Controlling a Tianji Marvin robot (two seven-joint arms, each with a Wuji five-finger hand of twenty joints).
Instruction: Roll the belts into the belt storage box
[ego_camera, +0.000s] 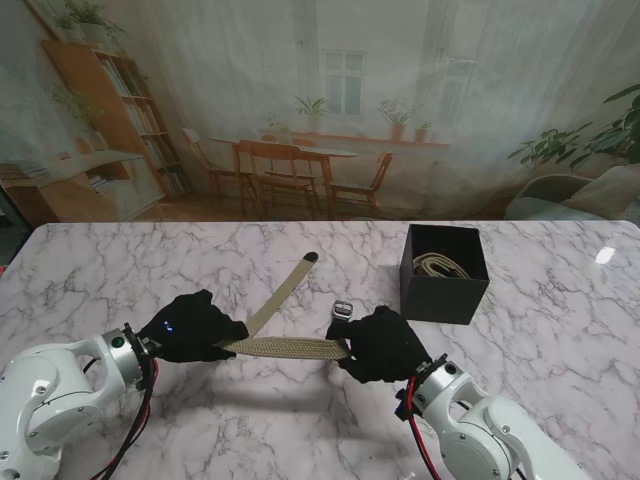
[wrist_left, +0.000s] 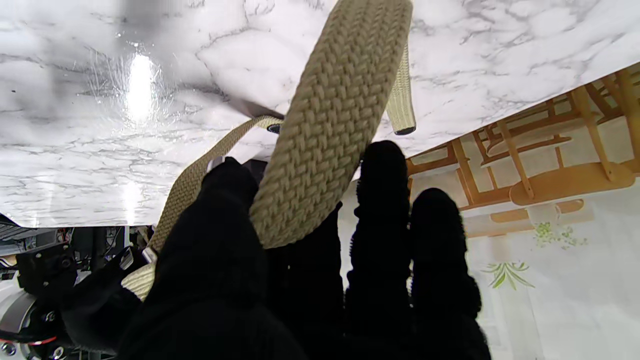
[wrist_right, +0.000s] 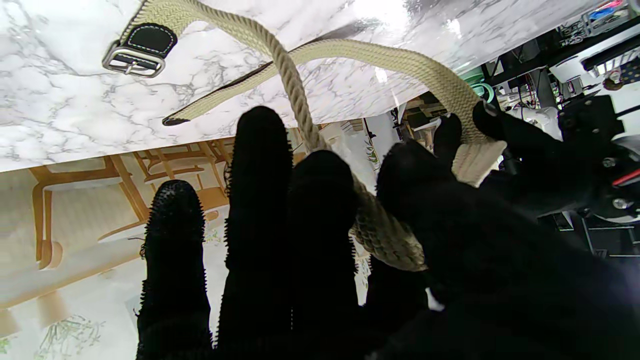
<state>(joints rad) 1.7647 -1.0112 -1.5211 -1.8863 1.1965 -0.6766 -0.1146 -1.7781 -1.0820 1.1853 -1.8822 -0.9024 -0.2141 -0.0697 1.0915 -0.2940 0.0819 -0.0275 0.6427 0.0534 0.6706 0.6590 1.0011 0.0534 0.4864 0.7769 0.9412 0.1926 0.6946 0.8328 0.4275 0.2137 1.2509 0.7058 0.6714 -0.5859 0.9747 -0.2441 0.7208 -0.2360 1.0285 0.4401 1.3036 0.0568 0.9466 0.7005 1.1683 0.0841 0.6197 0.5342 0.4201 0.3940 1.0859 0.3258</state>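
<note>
A beige woven belt (ego_camera: 282, 346) stretches between my two black-gloved hands above the marble table (ego_camera: 120, 270). My left hand (ego_camera: 190, 328) is shut on its folded part; the free tail (ego_camera: 288, 286) runs away from me to a dark tip. My right hand (ego_camera: 383, 343) is shut on the other part, with the silver buckle (ego_camera: 342, 309) just beyond its fingers. The left wrist view shows the belt (wrist_left: 325, 125) pinched between thumb and fingers. In the right wrist view the belt (wrist_right: 295, 95) passes between the fingers, buckle (wrist_right: 135, 55) hanging above the table. The black storage box (ego_camera: 443, 287) stands at the right.
A rolled pale belt (ego_camera: 443, 265) lies inside the black box. A backdrop printed with a dining room stands behind the table's far edge.
</note>
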